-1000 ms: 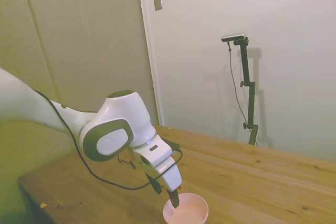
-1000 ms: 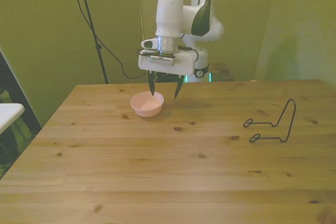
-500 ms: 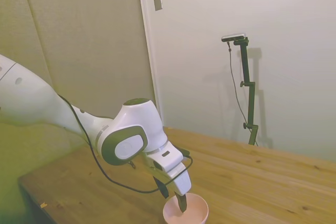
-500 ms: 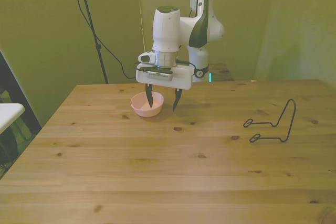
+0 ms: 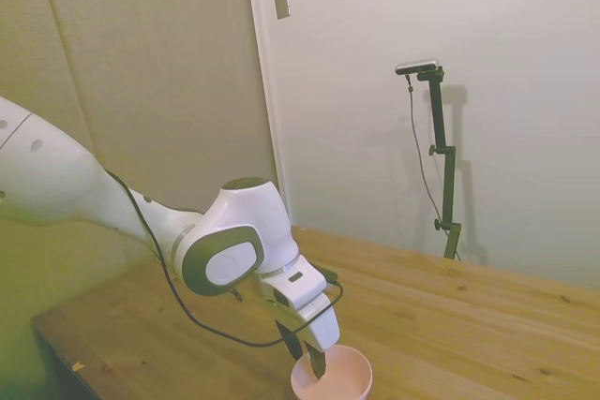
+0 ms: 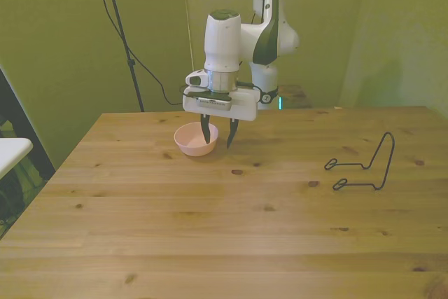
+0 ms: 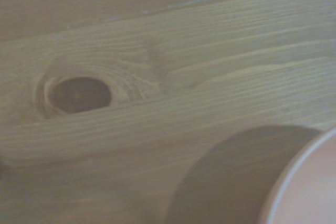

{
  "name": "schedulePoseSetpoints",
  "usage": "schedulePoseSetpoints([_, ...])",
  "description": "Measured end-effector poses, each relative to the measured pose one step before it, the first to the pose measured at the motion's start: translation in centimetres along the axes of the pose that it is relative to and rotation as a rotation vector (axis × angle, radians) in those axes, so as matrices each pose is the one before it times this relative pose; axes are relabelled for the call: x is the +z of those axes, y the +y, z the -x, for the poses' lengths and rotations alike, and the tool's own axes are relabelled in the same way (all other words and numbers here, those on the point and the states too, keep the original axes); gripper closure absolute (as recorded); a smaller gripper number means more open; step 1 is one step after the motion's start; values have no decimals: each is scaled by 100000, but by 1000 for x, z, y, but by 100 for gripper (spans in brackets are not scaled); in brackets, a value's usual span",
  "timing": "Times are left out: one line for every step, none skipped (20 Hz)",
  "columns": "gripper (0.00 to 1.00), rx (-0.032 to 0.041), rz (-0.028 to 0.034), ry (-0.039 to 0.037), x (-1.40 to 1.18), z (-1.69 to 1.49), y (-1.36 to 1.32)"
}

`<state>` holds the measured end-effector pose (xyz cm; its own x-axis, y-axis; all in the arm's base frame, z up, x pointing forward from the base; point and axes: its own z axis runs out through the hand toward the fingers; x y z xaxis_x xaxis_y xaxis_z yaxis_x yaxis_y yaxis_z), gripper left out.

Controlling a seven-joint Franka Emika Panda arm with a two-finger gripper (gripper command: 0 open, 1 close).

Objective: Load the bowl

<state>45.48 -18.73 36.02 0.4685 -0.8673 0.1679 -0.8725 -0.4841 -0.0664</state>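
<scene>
**Gripper straddling the bowl's rim**

Look at your gripper [image 6: 217, 135] in the front view: the two dark fingers [image 6: 205, 131] hang straight down with a moderate gap between them, one inside the bowl [image 6: 194, 141] and the other just outside its wall on the front view's right. They bracket the rim, but you cannot tell from these pictures whether either finger presses the plastic, so read the jaws as parted and not yet clamped. The side view agrees: the gripper [image 5: 313, 360] dips into the bowl [image 5: 336, 377] at its far left rim, the pale inside showing beside it.

You have one bowl, pale pink, sitting upright on the wooden table [image 6: 210, 229] toward the far edge and to the front view's left of middle. You have one black wire stand [image 6: 364, 167], well apart from the bowl, near the table's edge on the front view's right. Nothing shows inside the bowl apart from the finger.

The wrist view gives you a blurred curve of the bowl [image 7: 310, 187], its shadow on the planks, and one dark knot [image 7: 79, 94] in the wood.
</scene>
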Motion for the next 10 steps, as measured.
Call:
schedulePoseSetpoints([100, -25, 70, -109, 63, 21, -15])
schedulePoseSetpoints([100, 73, -41, -153, 42, 27, -29])
schedulePoseSetpoints([100, -16, -46, -102, 24, 36, -48])
schedulePoseSetpoints([100, -60, -32, -73, 17, 35, -44])
schedulePoseSetpoints([100, -30, -51, -90, 17, 33, -41])
schedulePoseSetpoints([100, 57, -56, -88, 15, 7, -16])
schedulePoseSetpoints([100, 149, -131, -125, 4, -2, -13])
schedulePoseSetpoints([100, 202, -301, -220, -16, 1, -29])
schedulePoseSetpoints([100, 4, -474, -361, -22, 5, -39])
schedulePoseSetpoints([100, -37, -528, -385, -28, -11, -30])
